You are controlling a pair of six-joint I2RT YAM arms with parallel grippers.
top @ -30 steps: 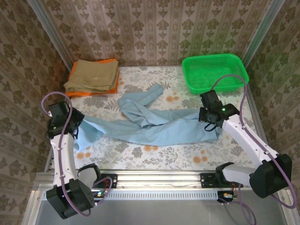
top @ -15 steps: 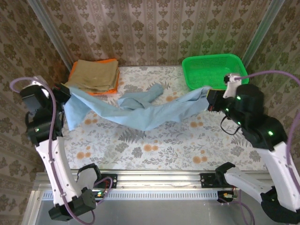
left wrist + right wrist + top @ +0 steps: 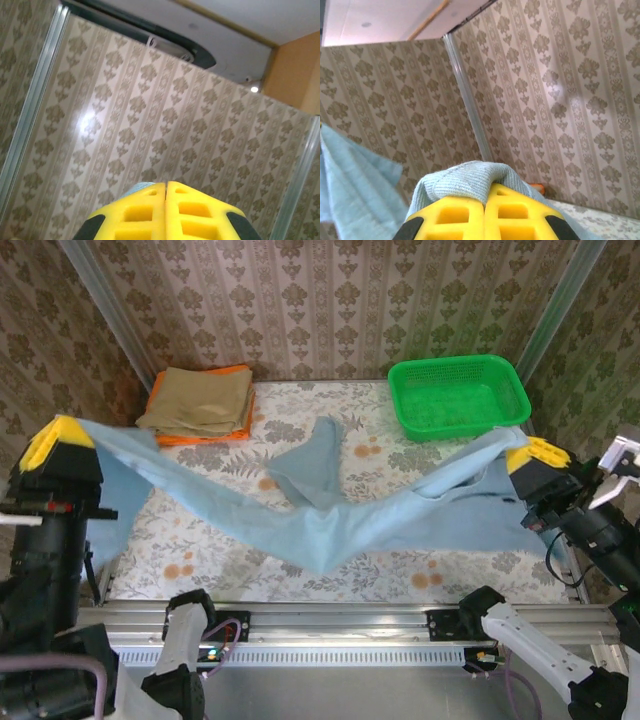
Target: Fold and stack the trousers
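The light sky-blue trousers (image 3: 330, 525) hang stretched in the air between both arms, sagging to a low point above the table's middle, with one leg (image 3: 315, 460) drooping toward the table. My left gripper (image 3: 62, 436) is raised high at the far left, shut on one end of the trousers; a sliver of blue fabric (image 3: 136, 188) peeks past its yellow fingers (image 3: 145, 212). My right gripper (image 3: 532, 454) is raised at the far right, shut on the other end, and fabric (image 3: 465, 182) drapes over its fingers (image 3: 465, 215).
Folded tan khaki trousers (image 3: 198, 400) lie on an orange cloth (image 3: 196, 434) at the back left. A green basket (image 3: 458, 395) stands at the back right. The floral table (image 3: 400, 570) lies below, walled in by patterned panels.
Both arms have risen sharply and moved outward, lifting the trousers off the table and leaving them sagging between the grippers.
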